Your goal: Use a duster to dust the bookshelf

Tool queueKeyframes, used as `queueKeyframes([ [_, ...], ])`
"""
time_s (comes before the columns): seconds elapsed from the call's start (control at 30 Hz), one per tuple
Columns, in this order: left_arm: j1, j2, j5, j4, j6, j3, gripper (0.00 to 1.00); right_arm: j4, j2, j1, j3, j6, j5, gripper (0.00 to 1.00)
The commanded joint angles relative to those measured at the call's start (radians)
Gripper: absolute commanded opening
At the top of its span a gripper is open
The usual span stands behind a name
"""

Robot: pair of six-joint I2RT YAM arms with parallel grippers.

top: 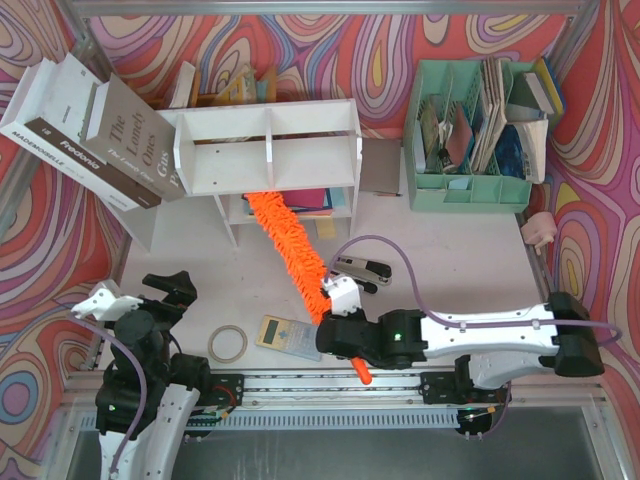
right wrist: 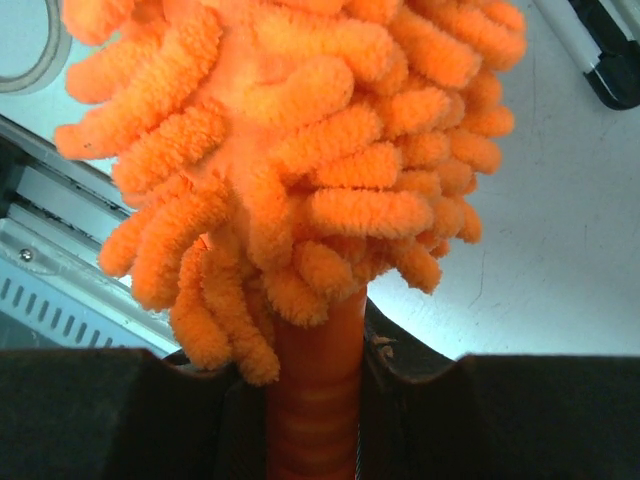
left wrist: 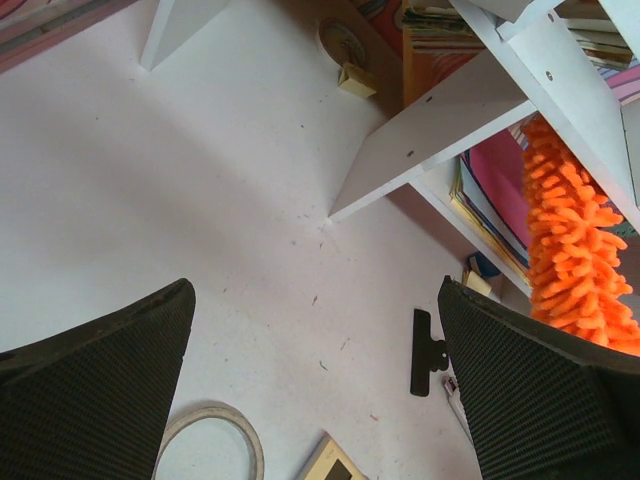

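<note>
The white bookshelf (top: 268, 150) stands at the back of the table, books in its lower tier. The fluffy orange duster (top: 290, 245) runs from the lower tier diagonally down toward the front. My right gripper (top: 340, 325) is shut on the duster's orange handle (right wrist: 315, 400), whose end sticks out past the table's front edge. In the left wrist view the duster (left wrist: 575, 250) hangs beside the bookshelf's white board (left wrist: 450, 130). My left gripper (left wrist: 315, 390) hovers open over bare table at the front left, holding nothing.
A tape roll (top: 227, 343) and a beige calculator (top: 287, 335) lie near the front. A black-and-silver stapler (top: 362, 268) lies by the right gripper. A black clip (left wrist: 427, 352) lies on the table. Large books (top: 95, 135) lean at left; a mint-green organizer (top: 475, 130) stands back right.
</note>
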Motion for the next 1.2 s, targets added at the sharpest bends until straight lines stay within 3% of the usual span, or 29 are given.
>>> queueKeyframes([
  [0.0,0.008,0.006,0.010,0.022,0.016,-0.013,0.98,0.089,0.083,-0.003,0.088,-0.081,0.006,0.00],
  [0.17,0.008,-0.001,0.007,0.020,0.015,-0.015,0.99,0.179,0.084,0.000,0.102,-0.122,-0.036,0.00],
  [0.53,0.008,0.001,0.008,0.023,0.016,-0.016,0.99,-0.114,-0.098,-0.002,-0.025,0.193,0.154,0.00],
  [0.67,0.008,0.000,0.010,0.024,0.015,-0.016,0.98,-0.048,-0.114,-0.003,-0.029,0.147,0.139,0.00],
  [0.9,0.008,-0.001,0.007,0.022,0.014,-0.015,0.98,0.073,0.036,-0.001,0.079,0.000,0.060,0.00],
  [1.03,0.008,-0.001,0.008,0.021,0.016,-0.014,0.98,0.040,0.028,0.000,0.063,0.056,0.090,0.00],
  [1.17,0.008,0.000,0.009,0.023,0.015,-0.016,0.98,-0.106,-0.048,-0.001,0.016,0.194,0.170,0.00],
])
